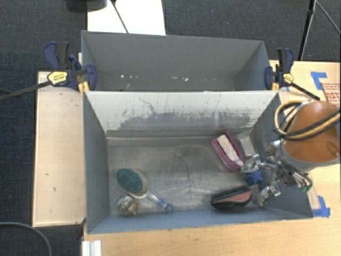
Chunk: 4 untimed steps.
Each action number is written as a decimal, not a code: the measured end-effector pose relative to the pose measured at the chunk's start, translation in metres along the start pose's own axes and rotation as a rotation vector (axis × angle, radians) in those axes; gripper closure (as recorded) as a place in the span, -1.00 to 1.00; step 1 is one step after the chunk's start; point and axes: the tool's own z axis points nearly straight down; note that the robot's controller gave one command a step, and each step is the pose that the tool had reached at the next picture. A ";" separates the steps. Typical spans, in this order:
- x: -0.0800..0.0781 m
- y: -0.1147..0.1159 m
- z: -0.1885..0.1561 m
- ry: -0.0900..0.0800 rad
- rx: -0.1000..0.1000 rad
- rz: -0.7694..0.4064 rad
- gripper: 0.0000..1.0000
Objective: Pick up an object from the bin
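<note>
Grey bin floor (170, 164), black oval thing (230, 198) just beside claw (260, 182)

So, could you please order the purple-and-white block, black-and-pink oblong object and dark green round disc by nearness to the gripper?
1. Black-and-pink oblong object, front right, and purple-and-white block, back right: both beside the gripper, too close to call.
2. Dark green round disc, front left.

No readable text, brand or number anywhere in or on the grey metal bin (176, 63); merely red print, too small to make out, on a white label (334, 92) right of it.
</note>
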 end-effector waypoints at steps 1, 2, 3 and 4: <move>-0.001 0.002 -0.001 -0.002 -0.002 -0.007 1.00; 0.000 0.036 -0.106 -0.005 0.002 0.020 1.00; -0.022 0.029 -0.190 -0.009 0.005 -0.005 1.00; -0.005 0.028 -0.215 -0.002 0.002 -0.328 1.00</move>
